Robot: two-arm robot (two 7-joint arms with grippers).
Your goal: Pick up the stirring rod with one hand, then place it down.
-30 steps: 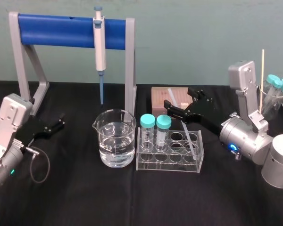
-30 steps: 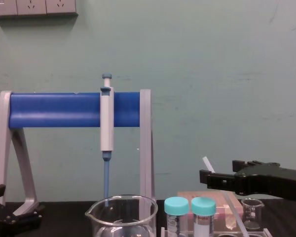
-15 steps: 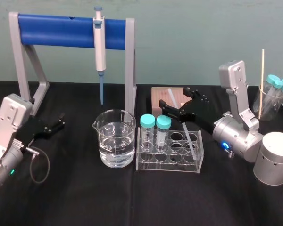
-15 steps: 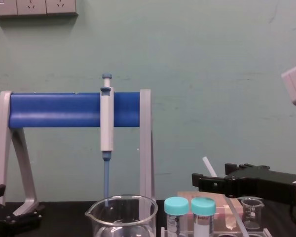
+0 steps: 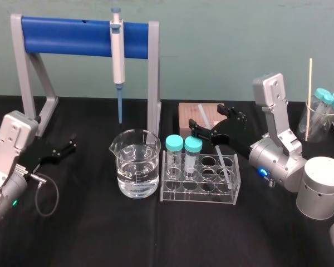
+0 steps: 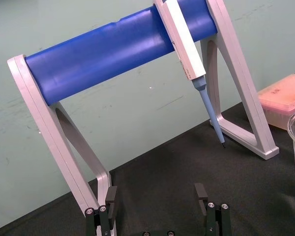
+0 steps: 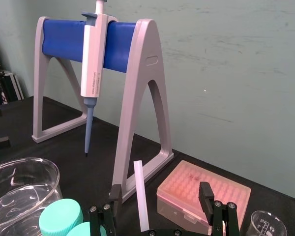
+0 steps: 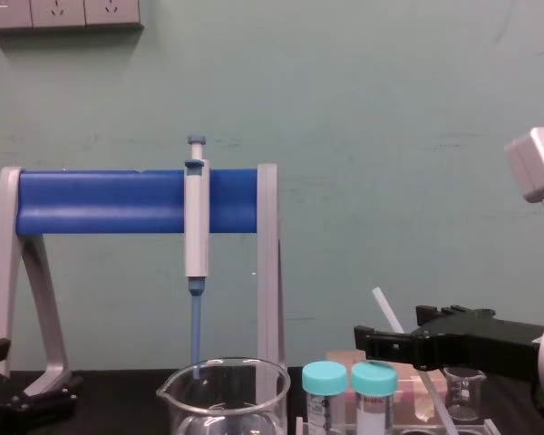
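Shifted a little leftward over the last second, the right gripper now hangs above the clear tube rack, its fingers spread wide. The stirring rod stands tilted between them with a gap on either side; its lower end sits in a right-hand hole of the rack and its top leans back toward the pink tip box. The left gripper is parked near the foot of the blue-barred stand, fingers apart, well away from the water beaker
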